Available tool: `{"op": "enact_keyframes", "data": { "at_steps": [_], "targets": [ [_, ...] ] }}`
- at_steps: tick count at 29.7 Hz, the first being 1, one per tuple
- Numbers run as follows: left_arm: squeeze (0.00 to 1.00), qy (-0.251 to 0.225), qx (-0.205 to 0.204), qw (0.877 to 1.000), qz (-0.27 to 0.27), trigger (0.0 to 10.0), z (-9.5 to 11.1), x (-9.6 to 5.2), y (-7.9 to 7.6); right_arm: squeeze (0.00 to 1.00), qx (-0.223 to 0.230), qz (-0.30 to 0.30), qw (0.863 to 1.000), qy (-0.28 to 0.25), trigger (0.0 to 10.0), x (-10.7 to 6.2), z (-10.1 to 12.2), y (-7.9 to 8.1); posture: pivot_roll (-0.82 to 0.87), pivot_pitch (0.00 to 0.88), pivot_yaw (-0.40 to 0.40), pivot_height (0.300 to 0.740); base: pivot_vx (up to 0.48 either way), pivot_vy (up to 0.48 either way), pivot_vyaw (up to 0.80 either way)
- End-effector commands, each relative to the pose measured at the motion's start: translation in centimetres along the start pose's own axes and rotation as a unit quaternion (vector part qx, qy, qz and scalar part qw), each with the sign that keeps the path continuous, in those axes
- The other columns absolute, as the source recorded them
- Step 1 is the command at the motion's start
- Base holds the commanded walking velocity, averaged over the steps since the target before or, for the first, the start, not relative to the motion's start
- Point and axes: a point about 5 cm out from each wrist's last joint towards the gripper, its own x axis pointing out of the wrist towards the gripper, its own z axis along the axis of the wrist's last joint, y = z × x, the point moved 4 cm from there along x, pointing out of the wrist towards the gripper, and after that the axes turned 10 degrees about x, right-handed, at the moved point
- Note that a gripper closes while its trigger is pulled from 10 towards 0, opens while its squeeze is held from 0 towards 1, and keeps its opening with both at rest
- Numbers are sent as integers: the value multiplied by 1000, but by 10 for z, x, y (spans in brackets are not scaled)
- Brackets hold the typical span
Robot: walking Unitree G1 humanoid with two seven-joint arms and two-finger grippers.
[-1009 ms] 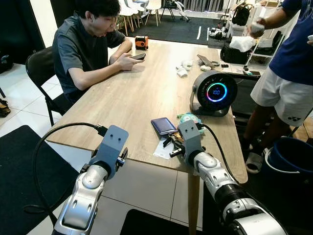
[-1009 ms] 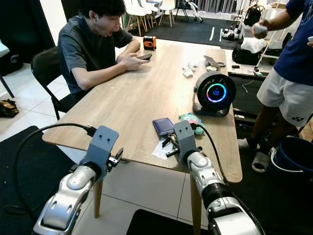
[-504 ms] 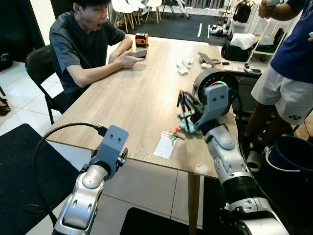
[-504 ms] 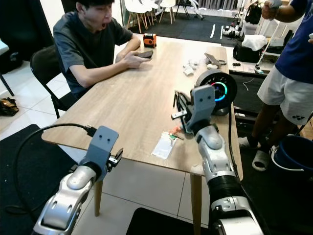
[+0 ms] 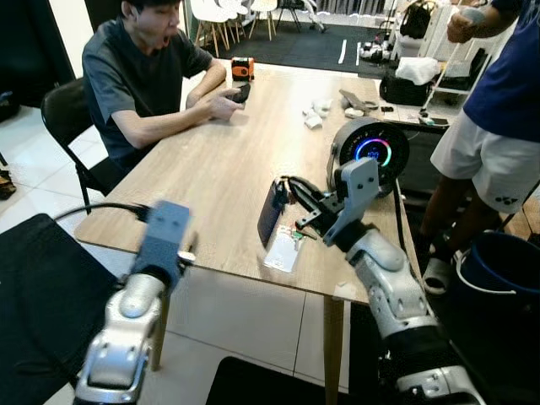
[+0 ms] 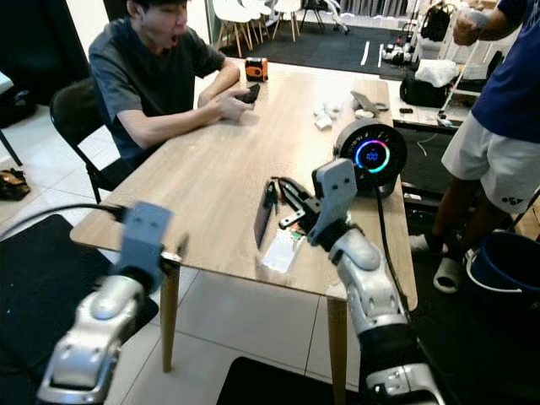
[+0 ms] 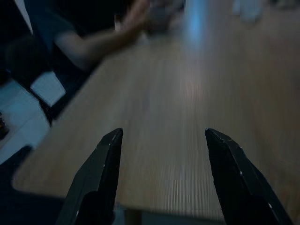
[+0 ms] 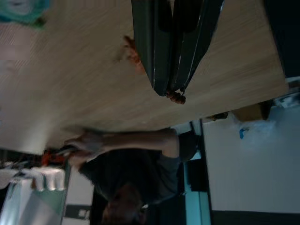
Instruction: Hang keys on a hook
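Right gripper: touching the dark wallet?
Touching. In the left eye view the right gripper lifts the dark wallet above the table.

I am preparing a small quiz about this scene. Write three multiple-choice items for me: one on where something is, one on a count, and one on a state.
1. Where is the dark blue case?
A. Flat on the floor
B. Held up above the table by the right pincer
C. On a chair

2. How many people are in view?
A. One
B. Two
C. Four

3. How is the left pincer?
A. Open
B. Shut on keys
C. Shut on a cup

Key:
1 B, the case stands on edge at the right pincer's tips, off the wood.
2 B, a seated person and a standing person.
3 A, the left wrist view shows bare table between its fingers.
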Motion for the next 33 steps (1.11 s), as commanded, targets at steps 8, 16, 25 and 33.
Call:
{"op": "enact_keyframes", "data": {
  "at_steps": [8,16,25,33],
  "targets": [
    [0,-54,8,990,-130,10000,27,-27,-13,0,-9,28,999,-33,10000,9,16,27,152,147,-32,740,0,0,0],
    [0,-85,-24,977,-193,10000,48,-32,-36,0,2,59,998,-34,10000,16,15,47,154,135,-43,740,0,0,0],
    [0,-106,-28,966,-234,10000,61,-30,-57,0,15,78,997,-21,10000,20,6,62,150,132,-44,740,0,0,0],
    [0,-102,-4,973,-208,9373,59,-21,-60,0,38,90,995,4,10000,19,-8,70,150,133,-48,740,0,0,0]
  ]
}}
